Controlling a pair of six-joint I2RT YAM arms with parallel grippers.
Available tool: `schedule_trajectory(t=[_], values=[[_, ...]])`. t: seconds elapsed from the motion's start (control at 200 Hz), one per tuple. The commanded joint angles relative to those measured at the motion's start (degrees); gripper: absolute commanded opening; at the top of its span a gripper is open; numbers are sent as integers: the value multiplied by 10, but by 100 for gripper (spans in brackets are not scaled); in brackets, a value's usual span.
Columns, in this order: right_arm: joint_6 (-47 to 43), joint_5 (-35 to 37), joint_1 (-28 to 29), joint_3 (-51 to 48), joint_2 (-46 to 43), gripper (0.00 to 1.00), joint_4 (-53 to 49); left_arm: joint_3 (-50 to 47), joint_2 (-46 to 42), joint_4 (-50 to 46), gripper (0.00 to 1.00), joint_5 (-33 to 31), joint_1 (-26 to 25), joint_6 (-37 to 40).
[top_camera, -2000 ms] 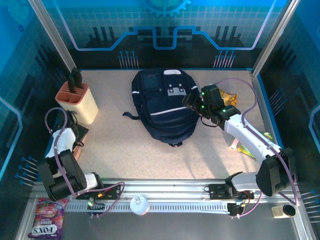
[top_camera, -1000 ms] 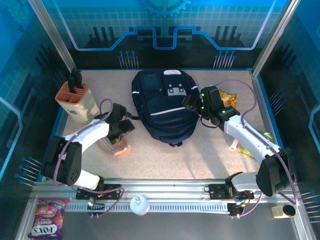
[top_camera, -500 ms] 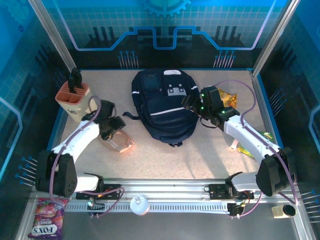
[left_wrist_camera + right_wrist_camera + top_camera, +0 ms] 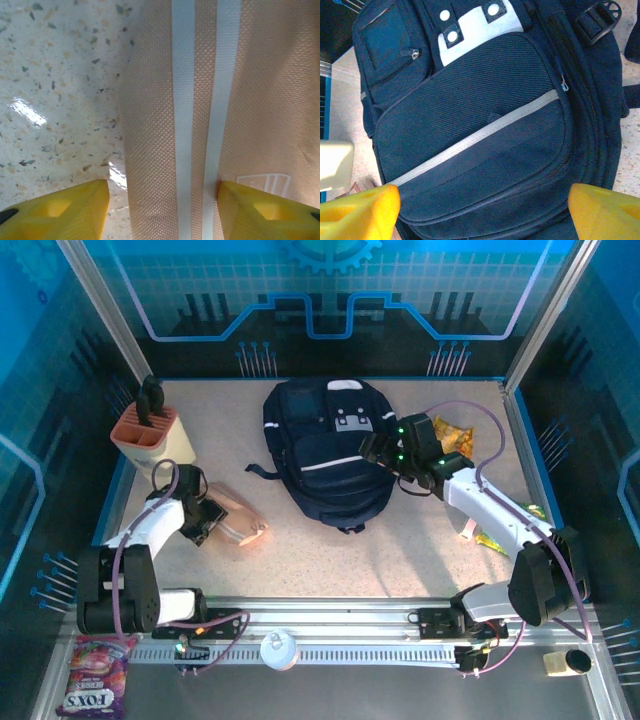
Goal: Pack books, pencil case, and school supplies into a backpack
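**packrat_02:** So how far along is the packing?

**benchwatcher:** Barely started, I'd say. The backpack [image 4: 325,465] lies flat in the middle of the table [image 4: 300,550]. From the right wrist view its zips look closed, so opening it is probably still to do. Can't tell what's inside, if anything. The pale pink pencil case [image 4: 238,525] lies on the table off to the backpack's left, not touching it. The left tool [image 4: 162,210] is right down over it with its jaws apart. One finger is beside the pouch's edge, the other over the fabric, and it isn't clamped on. The right tool [image 4: 481,212] hovers over the backpack's front pocket, jaws wide, holding nothing.

**packrat_02:** Any readable text?

**benchwatcher:** "FOX'S" on the purple bag [image 4: 95,688] by the near rail. The pencil case has a small white outlined mark, too cropped to read.
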Motion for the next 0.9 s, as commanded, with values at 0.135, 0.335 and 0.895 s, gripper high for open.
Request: schedule_trajectory(t=[0.135, 0.335, 0.895], values=[[-6, -3, 8, 27, 10, 88, -4, -10, 17, 34, 42, 22, 7, 10], [-4, -17, 10, 24, 15, 88, 7, 13, -33, 21, 16, 54, 7, 2], [117, -205, 91, -8, 53, 91, 267, 110, -105, 269, 5, 207, -65, -257]])
